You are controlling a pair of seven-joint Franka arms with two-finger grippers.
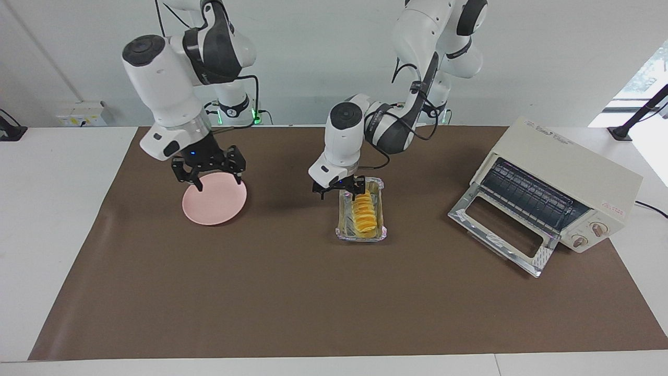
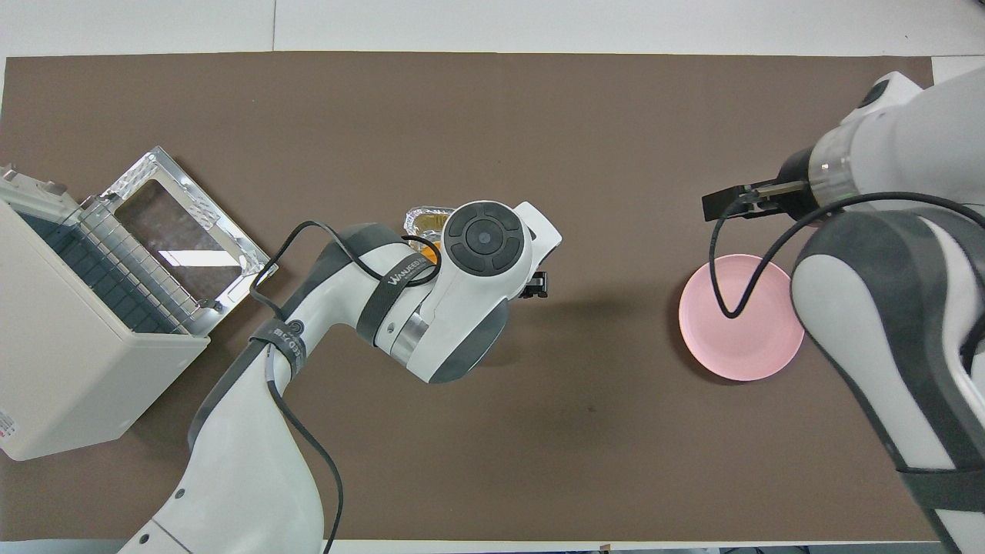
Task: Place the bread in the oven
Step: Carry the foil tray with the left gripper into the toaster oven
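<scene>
1. A brown mat [image 1: 313, 292] covers most of a white table [image 1: 52, 235]. The scene runs here from the right arm's end of the table to the left arm's end, as the facing view shows it.

2. The right gripper [image 1: 209, 177] hangs above the edge of a round pink plate [image 1: 214, 201] that lies nearest the robots. Its two black fingers are spread wide apart and hold nothing. In the overhead view the gripper itself sticks out from the arm's wrist; the plate [image 2: 740, 317] shows clearly too.

3. A crinkled silver foil tray [image 1: 361, 236] sits near the middle of the mat, well apart from the plate. The bread [image 1: 364, 213], a golden yellow-orange ridged loaf, lies inside the tray along its length.

4. The left gripper [image 1: 339, 192] is down at the tray's end nearest the robots, at the corner toward the right arm's side. One finger appears at the bread's near end, the other just outside the tray. Whether the fingers press on the bread or the tray rim cannot be told. From overhead the left arm covers most of the tray; only one corner of foil [image 2: 422, 219] shows.

5. The oven [image 1: 561, 177], cream-white and boxy, stands at the left arm's end of the table, turned at an angle. Its glass door [image 1: 503, 230] is dropped open onto the mat, the wire rack [image 1: 527, 196] showing inside. Two round knobs [image 1: 589, 235] sit at one end of its front.
</scene>
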